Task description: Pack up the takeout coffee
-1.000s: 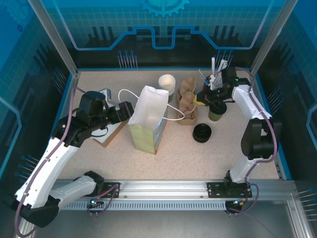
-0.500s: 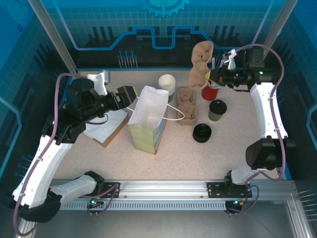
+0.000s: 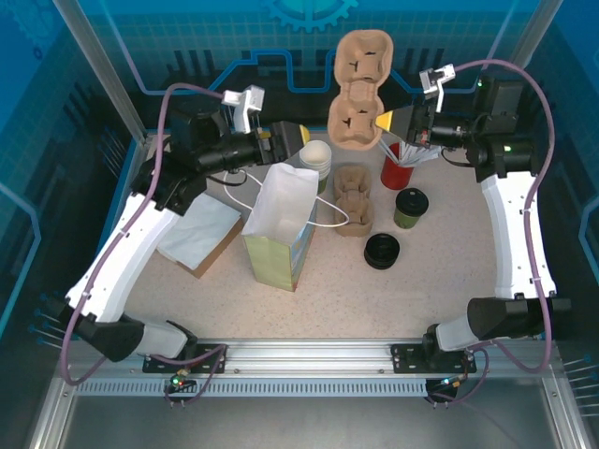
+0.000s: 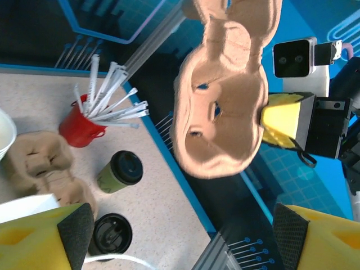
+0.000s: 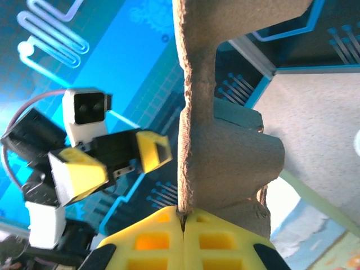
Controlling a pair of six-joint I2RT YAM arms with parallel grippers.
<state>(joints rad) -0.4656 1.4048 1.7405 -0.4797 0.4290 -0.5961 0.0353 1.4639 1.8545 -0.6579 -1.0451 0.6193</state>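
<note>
The takeout coffee (image 3: 410, 208) stands upright on the table at the right, green with a black lid, and it is also seen from the left wrist as the takeout coffee (image 4: 119, 171). No gripper touches it. High above the back of the table my right gripper (image 3: 385, 120) is shut on the edge of a brown pulp cup carrier (image 3: 357, 89); the pinch shows at the right gripper (image 5: 183, 216), with the carrier (image 5: 225, 146) rising from it. My left gripper (image 3: 298, 138) hovers open just left of the carrier, its fingers (image 4: 45, 239) wide apart with nothing between them.
A white-and-green paper bag (image 3: 281, 229) stands open mid-table. Behind it sits a stack of lidless cups (image 3: 316, 157). More carriers (image 3: 354, 199), a red cup of straws (image 3: 398, 168) and a stack of black lids (image 3: 382, 251) crowd the coffee. Flat paper sleeves (image 3: 198, 234) lie at the left.
The right gripper has lifted the carrier higher and further left above the back edge. The left arm has risen and swung right, bringing its open gripper close to the carrier.
</note>
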